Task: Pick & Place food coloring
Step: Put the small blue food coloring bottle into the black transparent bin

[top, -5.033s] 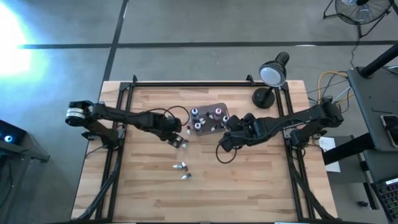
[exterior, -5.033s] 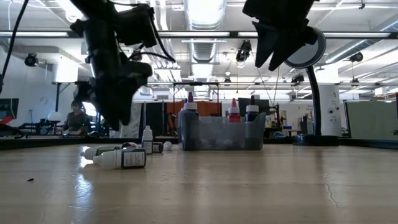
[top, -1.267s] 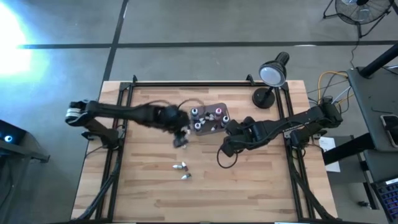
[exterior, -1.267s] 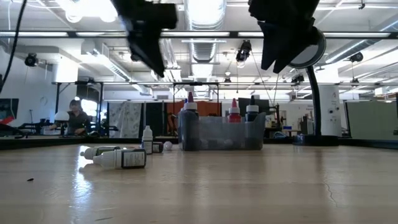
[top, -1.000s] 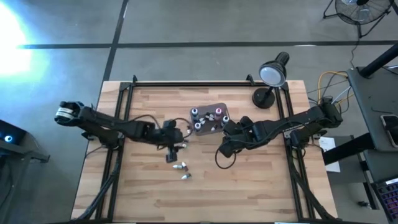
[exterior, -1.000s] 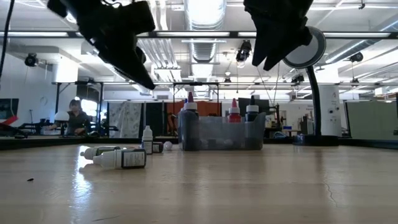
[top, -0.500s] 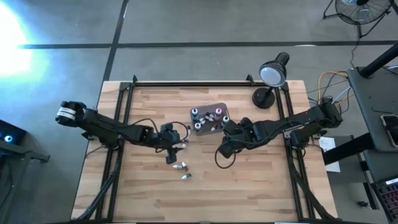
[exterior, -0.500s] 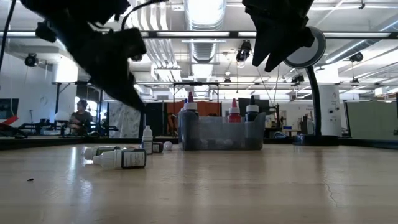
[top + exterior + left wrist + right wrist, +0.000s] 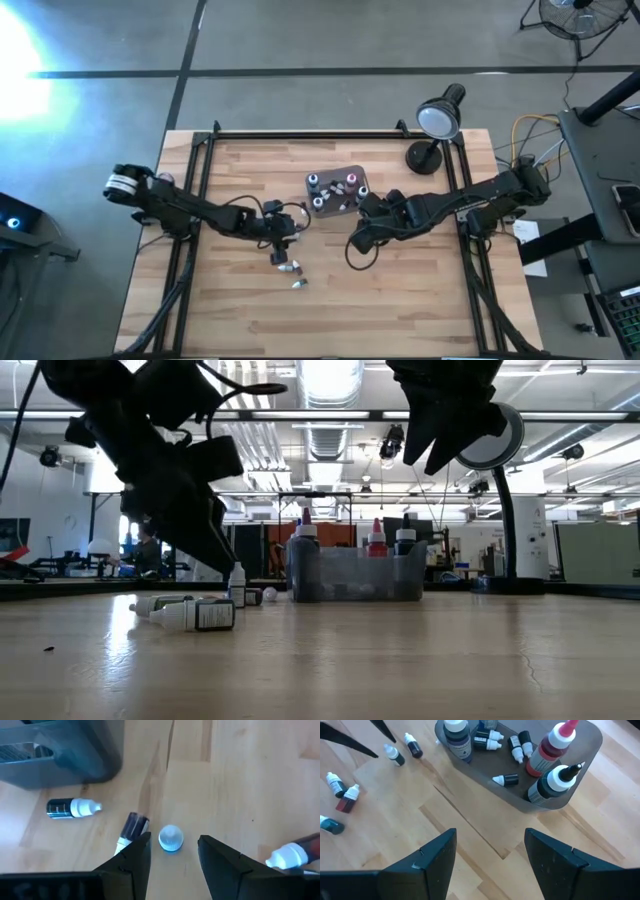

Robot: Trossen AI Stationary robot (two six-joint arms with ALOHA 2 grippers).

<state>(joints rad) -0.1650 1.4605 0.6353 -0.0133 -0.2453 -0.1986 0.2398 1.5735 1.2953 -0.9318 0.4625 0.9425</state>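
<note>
Near the bench's middle, the left gripper (image 9: 172, 851) hovers, fingers partly open and empty, straddling an upright food coloring bottle (image 9: 171, 839). It should descend straight, centred, avoiding the neighbouring bottle (image 9: 131, 827). The right gripper (image 9: 487, 851) waits, fingers apart, beside the tub (image 9: 520, 800).

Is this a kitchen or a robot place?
Probably a robot lab or workshop, not a kitchen. Two dark robot arms, the left gripper and right gripper, work over a pale wooden table with a black desk lamp, and long ceiling lights hang overhead.
</note>
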